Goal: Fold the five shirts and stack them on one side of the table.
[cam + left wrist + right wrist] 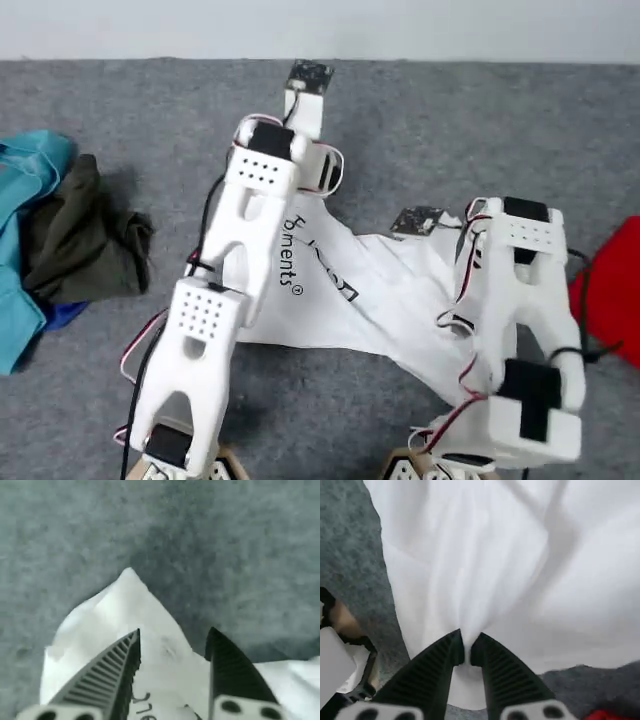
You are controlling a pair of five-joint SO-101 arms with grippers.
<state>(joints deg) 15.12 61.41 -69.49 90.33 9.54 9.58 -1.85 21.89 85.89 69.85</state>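
Counter [450, 120]: grey and felt-like, carrying everything.
White shirt [370, 300]: spread rumpled mid-counter beneath both arms, with dark print facing up.
Left arm [240, 230]: stretched out across the shirt's left part toward the far edge.
Right arm [515, 290]: bent over the shirt's right side.
Shirt pile [80, 235]: teal, olive and blue cloth heaped at the left edge.
Red shirt [610, 290]: at the right edge, near the right arm.
Left end effector [173, 631]: jaws wide, above a raised corner of the white shirt.
Right end effector [467, 634]: jaws narrow, pinching a fold of the white shirt.
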